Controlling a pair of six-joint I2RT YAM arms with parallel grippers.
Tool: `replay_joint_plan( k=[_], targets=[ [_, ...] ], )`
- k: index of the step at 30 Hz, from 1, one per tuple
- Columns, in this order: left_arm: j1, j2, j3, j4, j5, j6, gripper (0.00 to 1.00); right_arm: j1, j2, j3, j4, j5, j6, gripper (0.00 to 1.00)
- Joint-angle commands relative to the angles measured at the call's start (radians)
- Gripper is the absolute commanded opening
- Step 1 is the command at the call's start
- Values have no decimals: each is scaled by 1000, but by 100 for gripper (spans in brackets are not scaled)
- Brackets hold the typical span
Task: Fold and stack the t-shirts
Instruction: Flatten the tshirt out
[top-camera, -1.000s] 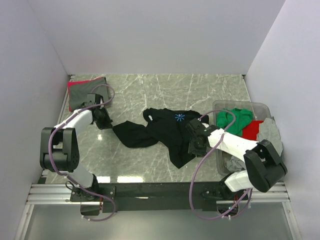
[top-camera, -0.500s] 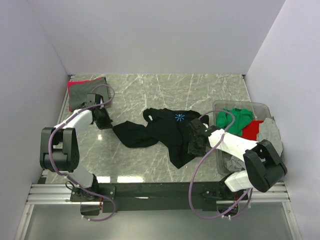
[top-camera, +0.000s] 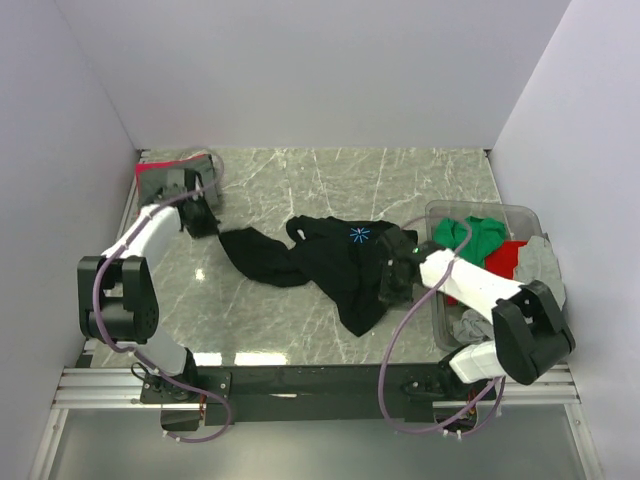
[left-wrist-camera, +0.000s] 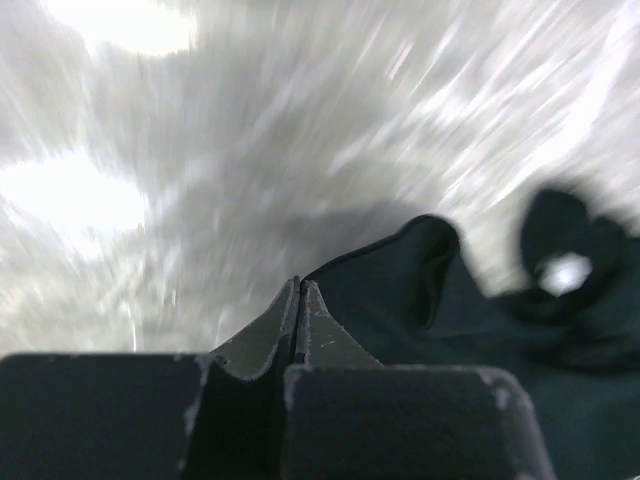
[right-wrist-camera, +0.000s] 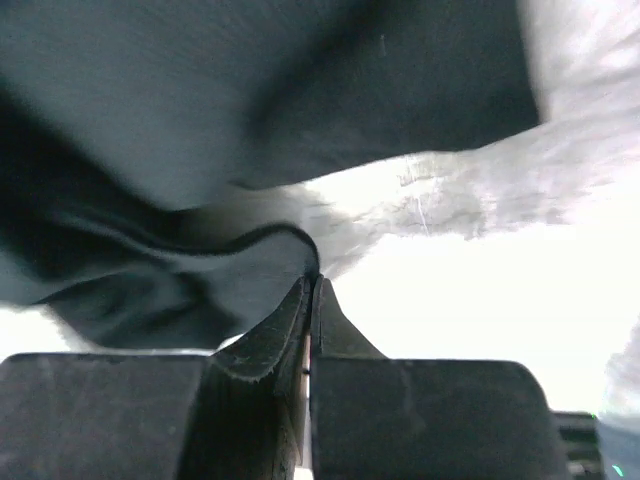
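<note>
Setup is basically a box: plain pale walls (top-camera: 300, 70) on the left, back and right, and a grey-green marble-look table (top-camera: 400, 185) with white veins all over and a bit of glare on the near part.

Far-left corner has a folded pile (top-camera: 155, 183), red cloth with grey on top, sitting close to the left wall. The left arm (top-camera: 150, 235) reaches out just beside it, and the left gripper (top-camera: 205, 225) is clamped tight on the left tip of the black t-shirt (top-camera: 335, 265). On its wrist cam the fingertips (left-wrist-camera: 290, 315) are pressed together with no gap and the dark hem runs right into them. More of the shirt fills the lower right of that view, and the rest is blurry marble.

The black t-shirt lies crumpled in the middle of the table, strung out sideways between the two arms, with a small blue-white print (top-camera: 358, 235) facing up. The right gripper (top-camera: 398, 280) is on its right edge, also closed all the way. Its own cam shows the fingertips (right-wrist-camera: 298, 310) meeting on a curl of black fabric, with bright table beside it.

Far right, a clear bin (top-camera: 500, 210) sits by the right wall. It holds a green shirt (top-camera: 470, 238), a red shirt (top-camera: 505, 260) and a grey shirt (top-camera: 542, 262) heaped together, the grey one draping over the rim.
</note>
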Motion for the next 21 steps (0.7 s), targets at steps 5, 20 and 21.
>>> replay_joint_plan(
  k=[5,20,21],
  targets=[
    [105,-85,349,27,-165,-39,0,-190,-181,480,-297,61,-115,0],
    [129,-263,804,-65,-269,-59,0,-281,-240,1282,-380,224,-215,0],
    [129,-275,818,-62,-280,-54,0,-283,-287,1259,-312,241,-220,0]
  ],
)
